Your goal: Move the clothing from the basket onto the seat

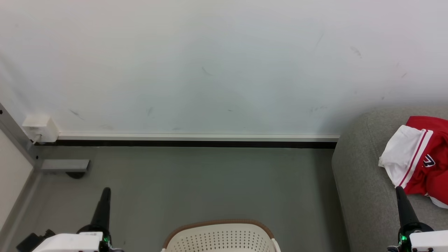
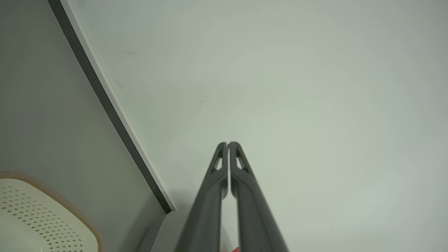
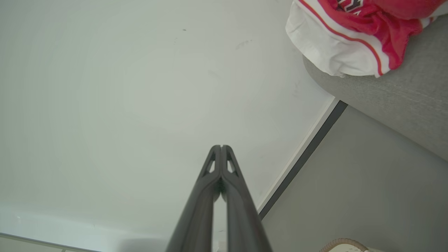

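Observation:
The red and white clothing (image 1: 420, 157) lies crumpled on the grey seat (image 1: 360, 182) at the right edge of the head view; the right wrist view shows the clothing (image 3: 350, 35) on the seat (image 3: 395, 98) at its top right. The cream basket (image 1: 220, 238) with a brown rim stands on the floor at the bottom centre, and its inside looks bare. My left gripper (image 1: 106, 190) is shut at the lower left, holding nothing. My right gripper (image 1: 399, 189) is shut too, its tip just below the clothing's lower edge. Both pairs of fingers (image 2: 227, 144) (image 3: 221, 147) point at the white wall.
A white wall (image 1: 224, 63) with a dark baseboard (image 1: 189, 142) stands ahead. A white socket box (image 1: 40, 127) sits at the left corner beside a metal frame (image 1: 14, 140). Grey floor (image 1: 210, 182) lies between basket and wall.

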You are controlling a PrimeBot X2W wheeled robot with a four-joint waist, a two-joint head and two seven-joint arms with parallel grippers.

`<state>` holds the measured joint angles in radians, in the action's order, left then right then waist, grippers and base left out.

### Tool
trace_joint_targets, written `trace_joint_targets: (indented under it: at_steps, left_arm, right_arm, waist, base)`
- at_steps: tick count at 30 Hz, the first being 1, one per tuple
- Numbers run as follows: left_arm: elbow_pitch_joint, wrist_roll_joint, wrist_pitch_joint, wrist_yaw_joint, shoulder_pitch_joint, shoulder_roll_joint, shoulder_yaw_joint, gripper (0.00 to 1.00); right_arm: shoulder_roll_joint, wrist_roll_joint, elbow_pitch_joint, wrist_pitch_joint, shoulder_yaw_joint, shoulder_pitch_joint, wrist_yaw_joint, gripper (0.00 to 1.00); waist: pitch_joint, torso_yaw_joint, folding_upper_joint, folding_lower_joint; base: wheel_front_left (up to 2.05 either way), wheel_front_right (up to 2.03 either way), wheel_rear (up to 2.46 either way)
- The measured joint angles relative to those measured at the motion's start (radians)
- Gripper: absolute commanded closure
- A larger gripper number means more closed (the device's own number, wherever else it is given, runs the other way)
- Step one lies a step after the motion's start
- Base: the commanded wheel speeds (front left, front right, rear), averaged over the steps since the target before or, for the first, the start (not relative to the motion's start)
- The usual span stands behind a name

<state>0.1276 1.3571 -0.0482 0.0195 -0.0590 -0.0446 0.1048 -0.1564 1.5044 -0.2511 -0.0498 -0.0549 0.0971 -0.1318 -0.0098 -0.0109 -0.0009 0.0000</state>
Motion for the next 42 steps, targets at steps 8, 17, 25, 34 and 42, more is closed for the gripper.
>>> trace_joint_targets:
  at_steps: [8,17,25,34,42]
  left_arm:
    - [-0.002,0.063,-0.014,-0.003,-0.008,0.000,0.003,1.00]
    - [-0.005,0.131,-0.033,-0.007,-0.019,-0.001,0.006,1.00]
    - [-0.007,0.186,-0.048,-0.009,-0.027,-0.001,0.009,1.00]
    - [-0.011,0.244,-0.064,-0.012,-0.037,-0.002,0.011,1.00]
    - [-0.011,0.247,-0.065,-0.012,-0.038,-0.002,0.011,1.00]
  right_arm:
    - [-0.014,0.075,0.002,-0.001,-0.012,0.004,0.000,1.00]
    - [-0.037,0.164,0.008,-0.006,-0.033,0.016,0.000,1.00]
    - [-0.061,0.243,0.014,-0.018,-0.053,0.022,0.000,1.00]
    - [-0.086,0.324,0.022,-0.032,-0.080,0.027,0.000,1.00]
    - [-0.104,0.353,0.029,-0.054,-0.106,0.029,0.000,1.00]
  waist:
    - [0.002,0.002,0.0000,0.0000]
    - [0.004,0.005,0.0000,0.0000]
    - [0.005,0.008,-0.0001,0.0000]
    - [0.007,0.010,0.0000,0.0000]
    - [0.008,0.011,0.0000,0.0000]
  base:
    - [0.00,0.00,0.00]
    - [0.00,0.00,0.00]
    - [0.00,0.00,0.00]
    - [0.00,0.00,0.00]
    - [0.00,0.00,0.00]
